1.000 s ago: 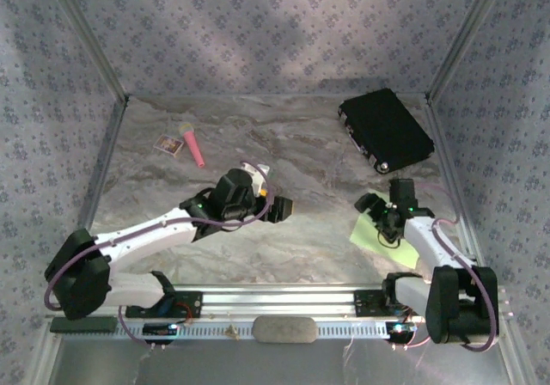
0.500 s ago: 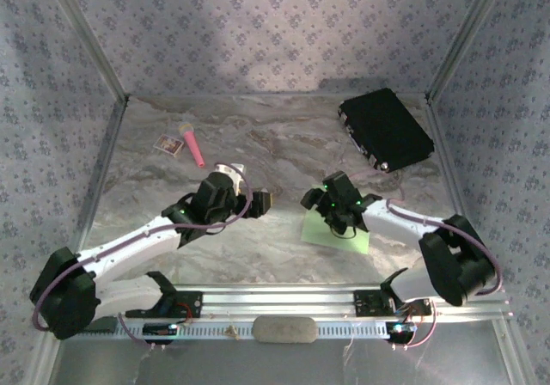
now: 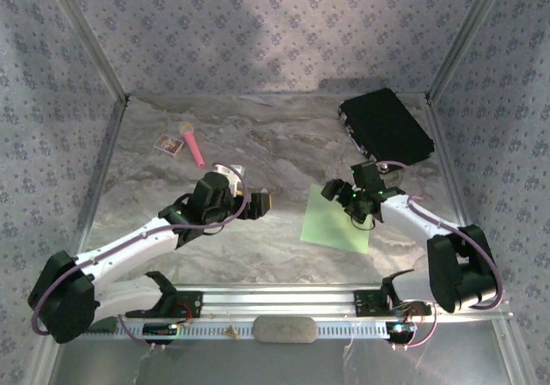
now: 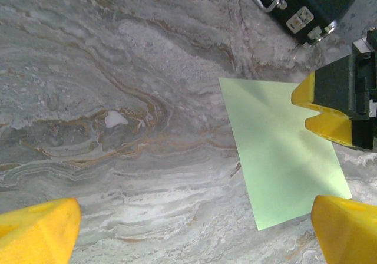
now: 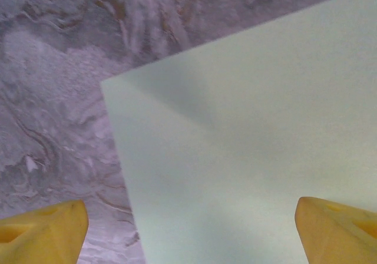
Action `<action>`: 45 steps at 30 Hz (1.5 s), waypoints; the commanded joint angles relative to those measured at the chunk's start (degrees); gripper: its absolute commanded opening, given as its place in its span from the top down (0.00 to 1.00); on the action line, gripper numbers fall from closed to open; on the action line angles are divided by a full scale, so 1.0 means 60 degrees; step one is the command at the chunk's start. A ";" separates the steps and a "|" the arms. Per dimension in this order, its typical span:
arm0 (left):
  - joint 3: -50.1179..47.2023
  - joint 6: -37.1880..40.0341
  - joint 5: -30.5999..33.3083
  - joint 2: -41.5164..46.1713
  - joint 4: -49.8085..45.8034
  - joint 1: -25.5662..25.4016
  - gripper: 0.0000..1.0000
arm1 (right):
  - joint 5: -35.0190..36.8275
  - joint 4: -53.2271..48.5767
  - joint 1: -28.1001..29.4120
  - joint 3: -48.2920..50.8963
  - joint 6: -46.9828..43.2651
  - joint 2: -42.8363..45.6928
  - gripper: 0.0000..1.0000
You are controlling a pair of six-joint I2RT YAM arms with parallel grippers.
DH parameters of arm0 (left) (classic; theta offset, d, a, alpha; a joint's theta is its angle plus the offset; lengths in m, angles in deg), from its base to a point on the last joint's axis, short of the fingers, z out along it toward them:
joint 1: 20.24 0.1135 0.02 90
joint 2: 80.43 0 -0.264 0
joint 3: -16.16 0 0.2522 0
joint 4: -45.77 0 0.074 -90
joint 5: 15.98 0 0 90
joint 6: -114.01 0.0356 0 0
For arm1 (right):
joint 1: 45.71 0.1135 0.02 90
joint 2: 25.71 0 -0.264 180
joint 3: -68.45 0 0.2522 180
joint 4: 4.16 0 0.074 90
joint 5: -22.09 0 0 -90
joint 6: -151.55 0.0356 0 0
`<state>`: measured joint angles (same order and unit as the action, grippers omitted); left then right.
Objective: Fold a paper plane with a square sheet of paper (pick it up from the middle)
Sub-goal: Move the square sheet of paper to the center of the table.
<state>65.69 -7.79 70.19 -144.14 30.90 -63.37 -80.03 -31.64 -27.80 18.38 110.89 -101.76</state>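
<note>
The square sheet of paper [image 3: 335,220] lies flat and unfolded on the marbled table, lime green, right of centre. My right gripper [image 3: 348,198] hovers open over the sheet's far right corner, and the right wrist view has the sheet [image 5: 253,134] spread between its wide-apart yellow fingertips [image 5: 339,228]. My left gripper [image 3: 260,203] is open to the left of the sheet, apart from it, with bare table between its jaws. In the left wrist view the sheet [image 4: 283,158] is at the right, with the right gripper's yellow fingers [image 4: 321,108] at its far edge.
A black case [image 3: 385,129] lies at the back right, close behind the right gripper. A pink stick with a yellow tip [image 3: 192,144] and a small white card [image 3: 168,145] lie at the back left. Patterned walls close in the table on three sides.
The right arm swung left, sliding the sheet from the right edge toward the middle, then drew back to the sheet's far right corner. The left gripper pulled back slightly to the left.
</note>
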 commanded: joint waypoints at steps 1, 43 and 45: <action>0.0073 -0.0136 -0.0145 -0.0012 0.0205 0.0015 0.00 | -0.0704 -0.0264 0.0030 0.0150 -0.0625 -0.0333 0.08; 0.3172 -0.0717 -0.1386 -0.2925 -0.3170 0.0710 0.14 | -0.1498 0.0770 0.1000 -0.1501 0.0754 -0.1266 0.06; 0.3940 -0.0593 -0.1232 -0.3787 -0.3874 0.0448 0.17 | -0.1354 0.0480 0.0823 -0.1358 0.0610 -0.0907 0.05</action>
<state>84.20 -13.75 63.26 -162.17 14.53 -58.89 -88.27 -23.46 -22.02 8.61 117.75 -109.65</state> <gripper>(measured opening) 0.840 0.943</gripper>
